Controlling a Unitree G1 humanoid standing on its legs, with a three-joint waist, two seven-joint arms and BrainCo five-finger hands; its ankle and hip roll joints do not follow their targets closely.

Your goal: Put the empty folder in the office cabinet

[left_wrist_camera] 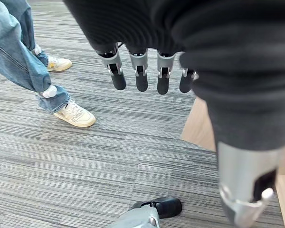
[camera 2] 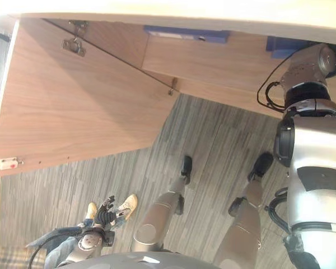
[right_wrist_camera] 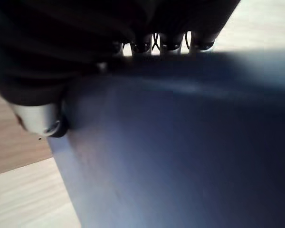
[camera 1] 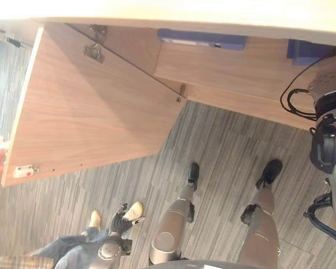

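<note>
Both head cameras look steeply down on the grey carpet [camera 1: 224, 162] and open cabinet door [camera 1: 89, 106], sharing nearly the same scene. The left wrist camera faces the carpet past its fingers; the right wrist camera sits tight against a blue folder [right_wrist_camera: 190, 156].

Flat dark-blue folder [right_wrist_camera: 190, 152], held against the right hand [right_wrist_camera: 99, 57] with the thumb at its edge, inside the light-brown wooden office cabinet [camera 1: 224, 73], whose door [camera 1: 89, 112] stands open.
</note>
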